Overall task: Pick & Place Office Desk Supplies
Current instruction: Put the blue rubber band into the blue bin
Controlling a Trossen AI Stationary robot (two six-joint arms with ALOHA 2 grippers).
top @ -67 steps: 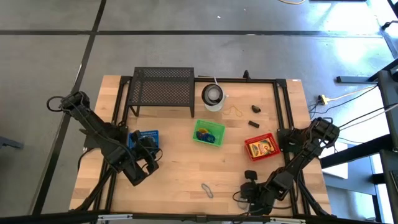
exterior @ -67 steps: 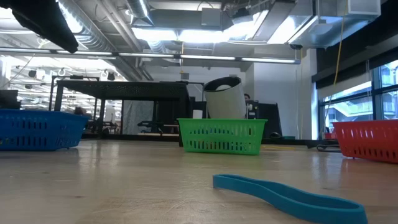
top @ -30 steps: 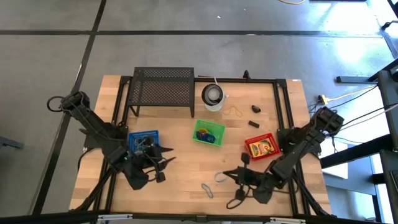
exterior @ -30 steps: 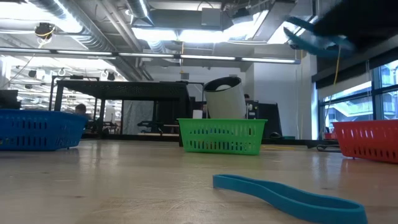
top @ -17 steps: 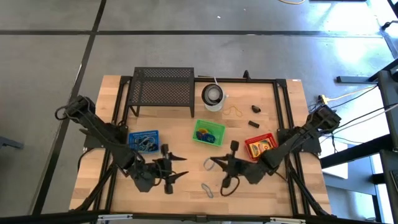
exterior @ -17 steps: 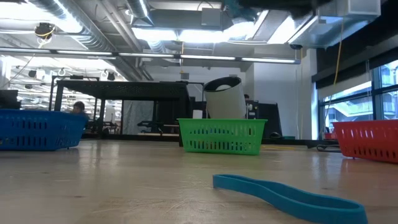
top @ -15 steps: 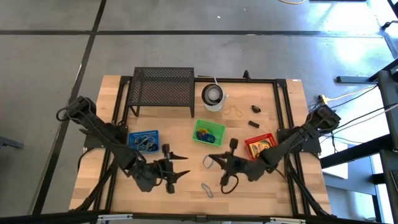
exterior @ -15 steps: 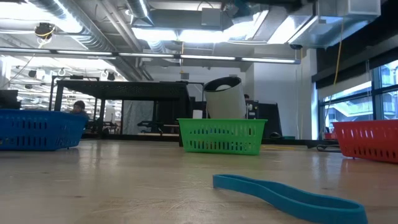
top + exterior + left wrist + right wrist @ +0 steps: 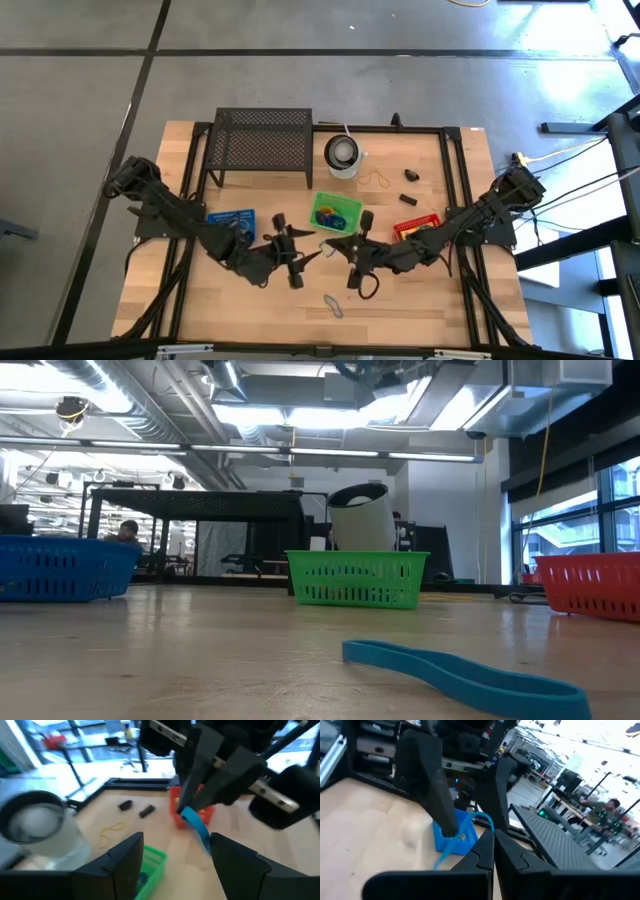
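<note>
High view: right gripper (image 9: 340, 249) jaws pinching seemingly a blue loop (image 9: 330, 244), wide left gripper (image 9: 308, 257) opposite, green basket (image 9: 335, 213) behind.

Blk mesh rack (image 9: 263, 142) & white cup (image 9: 342, 154) at table's (image 9: 440, 300) back.

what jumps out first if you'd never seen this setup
The two grippers meet nose to nose above mid-table: the right gripper shut on a blue band, the left gripper open facing it. Around them sit three small baskets, blue, green and red; another blue band lies loose near the table's front.

Bright overhead lighting; wrist views motion-blurred; low view sharp.
</note>
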